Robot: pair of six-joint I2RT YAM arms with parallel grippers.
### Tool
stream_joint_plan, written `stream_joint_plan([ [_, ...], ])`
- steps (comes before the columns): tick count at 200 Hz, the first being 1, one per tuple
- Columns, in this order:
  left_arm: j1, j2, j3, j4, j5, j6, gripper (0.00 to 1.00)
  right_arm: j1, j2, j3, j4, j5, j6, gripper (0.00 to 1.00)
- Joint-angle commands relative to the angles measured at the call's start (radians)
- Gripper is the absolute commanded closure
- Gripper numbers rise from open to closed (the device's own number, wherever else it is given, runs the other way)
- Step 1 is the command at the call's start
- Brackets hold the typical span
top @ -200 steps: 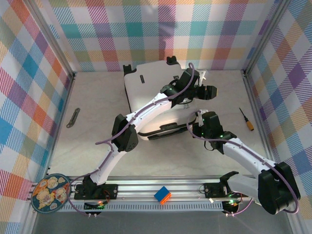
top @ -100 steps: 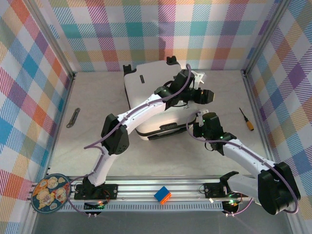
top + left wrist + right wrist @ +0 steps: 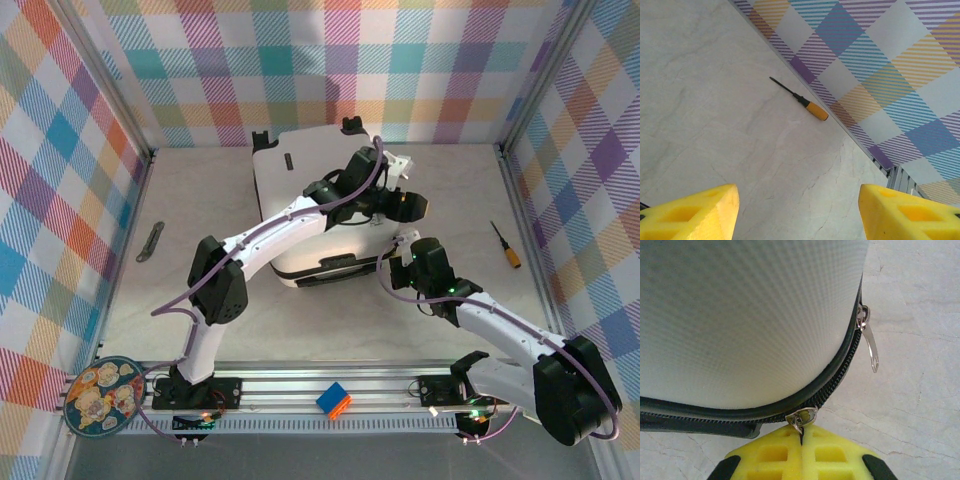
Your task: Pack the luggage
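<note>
The white hard-shell luggage point(image 3: 305, 190) lies flat at the back middle of the table, lid down, its black zipper seam point(image 3: 837, 382) running round the rounded corner. My right gripper point(image 3: 801, 432) is at the case's near right corner point(image 3: 397, 256), shut on a silver zipper pull point(image 3: 801, 419). A second zipper pull point(image 3: 869, 342) hangs loose further along the seam. My left arm stretches over the lid. Past the case's right edge, my left gripper point(image 3: 416, 206) hangs open above bare table, its yellow fingers point(image 3: 695, 212) wide apart with nothing between them point(image 3: 797, 210).
An orange-handled screwdriver point(image 3: 503, 245) point(image 3: 801, 99) lies by the right wall. A grey metal strip point(image 3: 151, 241) lies near the left wall. A patterned plate point(image 3: 102, 394) and a coloured cube point(image 3: 334, 401) sit by the front rail. Plaid walls close in three sides.
My left arm has drawn back to the left, its gripper shifting slightly left and nearer. The right gripper has edged left along the seam, still shut on the pull.
</note>
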Motion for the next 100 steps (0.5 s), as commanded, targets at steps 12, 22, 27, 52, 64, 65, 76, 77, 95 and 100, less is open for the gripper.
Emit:
stream_joint_plan([
  [12, 0.012, 0.131, 0.120, -0.130, 0.045, -0.073, 0.35, 0.023, -0.038, 0.020, 0.158, -0.050, -0.025, 1.00],
  [22, 0.011, 0.155, 0.160, -0.108, 0.043, -0.094, 0.35, 0.027, -0.037, 0.023, 0.158, -0.050, -0.028, 1.00],
  [27, 0.011, 0.169, 0.182, -0.100, 0.043, -0.106, 0.34, 0.029, -0.037, 0.023, 0.156, -0.048, -0.030, 1.00],
  [52, 0.008, 0.238, 0.293, -0.092, 0.003, -0.133, 0.34, 0.031, -0.041, 0.023, 0.156, -0.041, -0.033, 1.00],
  [64, 0.007, 0.275, 0.342, -0.106, -0.015, -0.144, 0.33, 0.031, -0.043, 0.026, 0.153, -0.041, -0.034, 1.00],
  [65, 0.008, 0.277, 0.346, -0.108, -0.016, -0.145, 0.33, 0.031, -0.044, 0.026, 0.153, -0.041, -0.034, 1.00],
  [76, 0.006, 0.305, 0.377, -0.120, -0.026, -0.153, 0.33, 0.031, -0.044, 0.027, 0.152, -0.042, -0.036, 1.00],
  [77, 0.007, 0.306, 0.379, -0.120, -0.026, -0.153, 0.33, 0.031, -0.044, 0.027, 0.152, -0.043, -0.036, 1.00],
  [95, 0.006, 0.327, 0.385, -0.127, -0.043, -0.159, 0.33, 0.031, -0.041, 0.028, 0.149, -0.036, -0.032, 1.00],
  [100, 0.007, 0.331, 0.383, -0.130, -0.047, -0.158, 0.33, 0.031, -0.039, 0.028, 0.148, -0.033, -0.031, 1.00],
])
